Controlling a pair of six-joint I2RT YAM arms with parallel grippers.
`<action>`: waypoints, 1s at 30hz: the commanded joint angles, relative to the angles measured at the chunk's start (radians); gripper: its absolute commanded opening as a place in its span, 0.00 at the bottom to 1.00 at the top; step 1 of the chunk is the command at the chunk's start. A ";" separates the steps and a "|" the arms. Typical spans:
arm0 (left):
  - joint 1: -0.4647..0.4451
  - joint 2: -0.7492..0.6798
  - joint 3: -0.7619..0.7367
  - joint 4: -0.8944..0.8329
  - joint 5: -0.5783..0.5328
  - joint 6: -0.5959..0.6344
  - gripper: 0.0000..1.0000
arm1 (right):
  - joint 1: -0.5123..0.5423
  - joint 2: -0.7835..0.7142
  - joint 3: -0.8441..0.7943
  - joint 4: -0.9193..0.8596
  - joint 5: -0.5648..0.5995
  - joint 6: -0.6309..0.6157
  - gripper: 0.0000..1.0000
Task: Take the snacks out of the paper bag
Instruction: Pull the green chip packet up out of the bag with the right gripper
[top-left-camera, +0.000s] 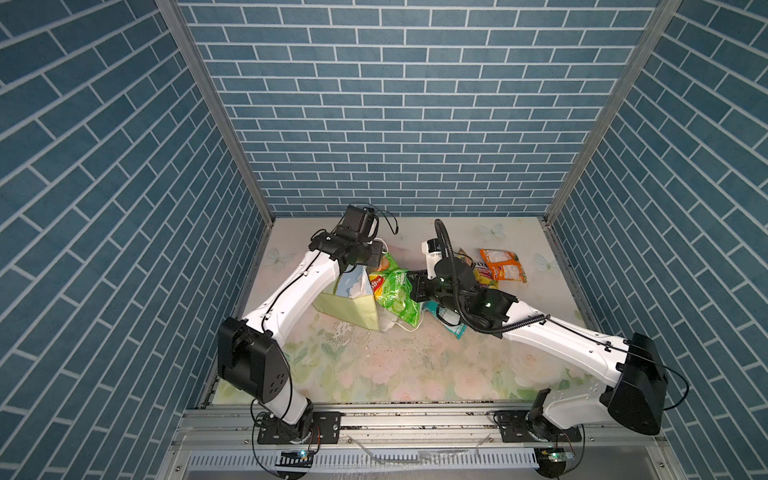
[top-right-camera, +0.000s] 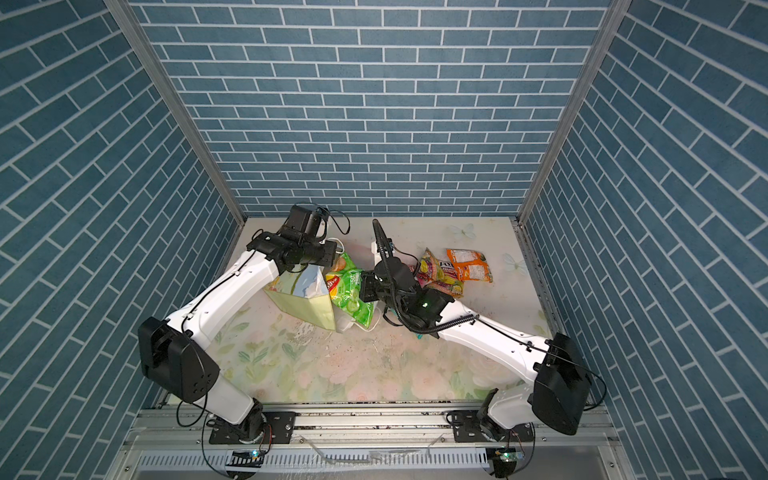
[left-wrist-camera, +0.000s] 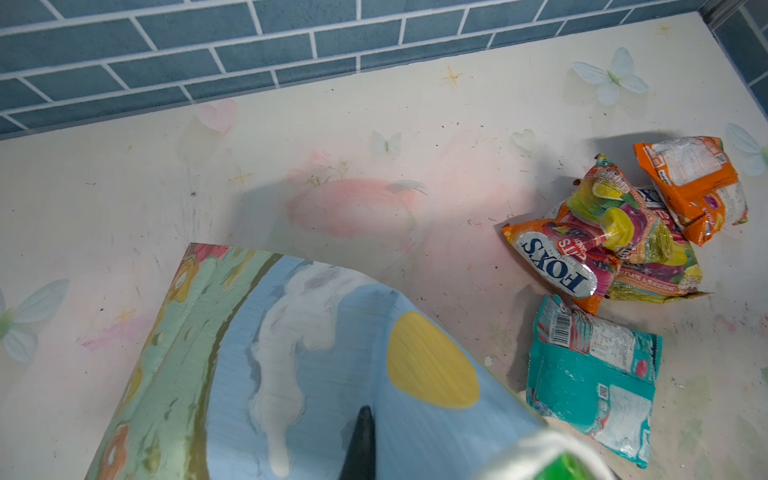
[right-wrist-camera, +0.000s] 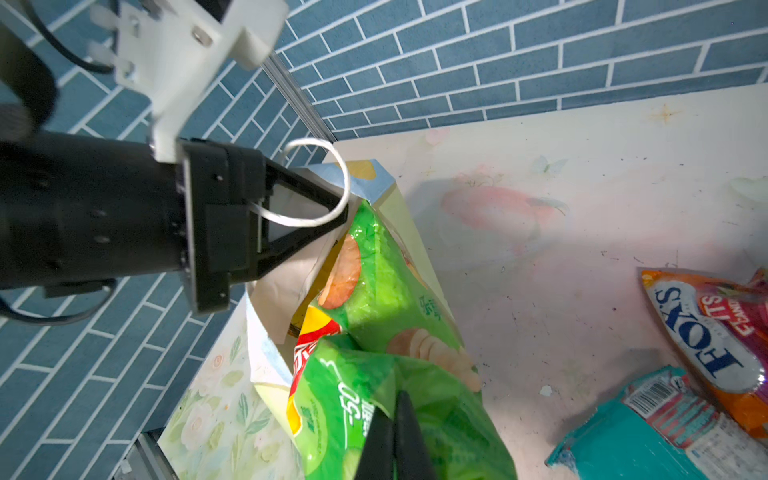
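Note:
The paper bag (top-left-camera: 345, 309) (top-right-camera: 305, 305) (left-wrist-camera: 291, 353) lies tipped on the table with its mouth to the right. My left gripper (top-left-camera: 379, 258) (left-wrist-camera: 365, 415) (right-wrist-camera: 345, 210) is shut on its upper rim, one finger outside the paper. A crumpled green crisp packet (top-left-camera: 397, 297) (top-right-camera: 351, 297) (right-wrist-camera: 374, 291) sticks out of the mouth. On its right edge my right gripper (top-left-camera: 410, 286) (top-right-camera: 362, 286) (right-wrist-camera: 397, 411) is shut. More snacks lie on the table to the right: an orange packet (top-left-camera: 503, 266) (left-wrist-camera: 694, 183), a fruit-print FOX'S packet (top-right-camera: 436, 270) (left-wrist-camera: 602, 249) and a teal one (left-wrist-camera: 594, 382) (right-wrist-camera: 648, 436).
A white cord handle (right-wrist-camera: 345, 191) loops over the left gripper's fingers; another (top-left-camera: 405, 328) trails on the floral table top (top-left-camera: 395, 365). Blue brick walls close in the back and both sides. The right arm hides part of the teal packet from above.

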 joint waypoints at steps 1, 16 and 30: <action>0.022 -0.028 0.014 -0.043 -0.028 0.011 0.00 | -0.005 -0.046 0.054 -0.061 0.001 -0.006 0.00; 0.069 -0.019 0.001 -0.028 -0.042 0.018 0.00 | -0.006 -0.141 0.111 -0.174 0.026 -0.040 0.00; 0.108 -0.011 -0.009 -0.018 -0.040 0.020 0.00 | -0.095 -0.231 0.141 -0.324 0.056 -0.083 0.00</action>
